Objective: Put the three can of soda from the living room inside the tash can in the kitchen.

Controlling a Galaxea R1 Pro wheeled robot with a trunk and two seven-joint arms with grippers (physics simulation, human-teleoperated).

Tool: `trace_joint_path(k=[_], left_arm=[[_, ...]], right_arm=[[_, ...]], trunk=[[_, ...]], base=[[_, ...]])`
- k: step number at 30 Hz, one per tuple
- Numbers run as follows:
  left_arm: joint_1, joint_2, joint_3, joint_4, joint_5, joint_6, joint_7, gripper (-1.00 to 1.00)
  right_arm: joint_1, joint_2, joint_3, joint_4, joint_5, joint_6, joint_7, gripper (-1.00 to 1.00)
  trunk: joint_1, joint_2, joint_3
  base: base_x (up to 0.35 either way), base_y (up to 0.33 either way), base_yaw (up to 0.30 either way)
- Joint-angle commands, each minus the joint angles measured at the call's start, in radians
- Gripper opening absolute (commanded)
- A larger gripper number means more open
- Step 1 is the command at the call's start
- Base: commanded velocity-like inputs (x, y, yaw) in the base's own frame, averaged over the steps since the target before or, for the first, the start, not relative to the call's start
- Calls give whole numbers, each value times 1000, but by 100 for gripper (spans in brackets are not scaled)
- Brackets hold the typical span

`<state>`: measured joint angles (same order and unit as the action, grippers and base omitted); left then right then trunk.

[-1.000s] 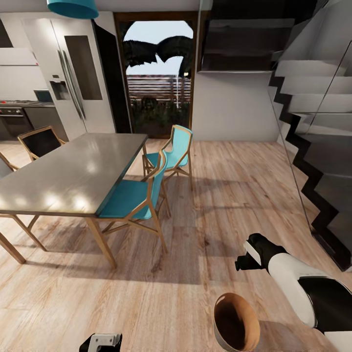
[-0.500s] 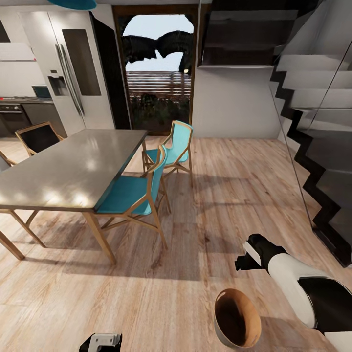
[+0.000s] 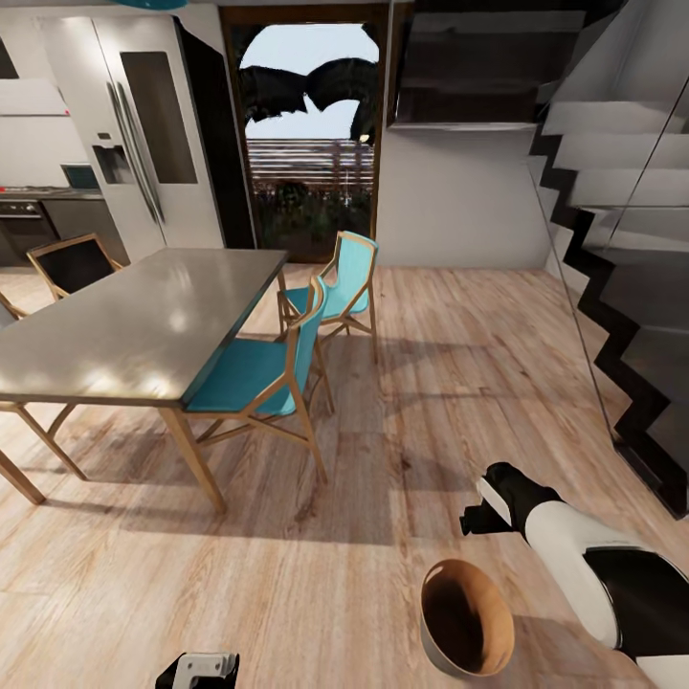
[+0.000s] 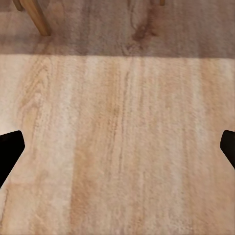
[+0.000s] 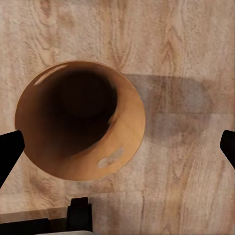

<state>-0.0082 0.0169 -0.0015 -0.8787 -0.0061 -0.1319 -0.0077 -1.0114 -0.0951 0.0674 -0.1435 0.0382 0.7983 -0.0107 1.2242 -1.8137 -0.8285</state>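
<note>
Right gripper [image 5: 117, 147] spread wide, fingertips at both edges of the right wrist view with nothing between them; poised directly above the tash can [image 5: 81, 120]. Left gripper [image 4: 117, 147] equally wide, empty, over bare wood floor [image 4: 122, 122]. Tash can [image 3: 464, 620] seen on the floor beside the right arm [image 3: 574, 565], upright or only slightly tilted, brown inside, apparently empty, though the bottom is in shadow. Probably light, thin-walled and stiff, smooth enough to slip; best taken at the rim, one finger inside and one outside, or near the slot handle, visible from here. Likely to tip or swing if pinched off-centre. No soda cans visible. Further out: dining table [image 3: 134, 335] with two teal chairs [image 3: 263, 378] along its right side, fridge [image 3: 144, 134] and kitchen units behind, doorway [image 3: 306, 134] to a garden, staircase [image 3: 622, 287] on the right.
</note>
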Motion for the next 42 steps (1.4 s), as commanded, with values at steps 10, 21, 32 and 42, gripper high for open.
trace_joint_path(k=[10, 21, 32, 42], left_arm=[[0, 0, 0, 1, 0, 0, 0, 100], [0, 0, 0, 1, 0, 0, 0, 100], [0, 0, 0, 1, 0, 0, 0, 100], [0, 0, 0, 1, 0, 0, 0, 100]], right_arm=[[3, 0, 43, 0, 0, -2, 0, 100], [5, -1, 54, -1, 0, -3, 0, 100], [5, -4, 55, -1, 0, -4, 0, 100], [7, -24, 55, 0, -1, -44, 1, 100]], trunk=[[38, -70, -31], [81, -147, -66], [123, -224, -100], [161, -294, -132]], base=[[0, 0, 0], [0, 0, 0], [0, 0, 0], [0, 0, 0]])
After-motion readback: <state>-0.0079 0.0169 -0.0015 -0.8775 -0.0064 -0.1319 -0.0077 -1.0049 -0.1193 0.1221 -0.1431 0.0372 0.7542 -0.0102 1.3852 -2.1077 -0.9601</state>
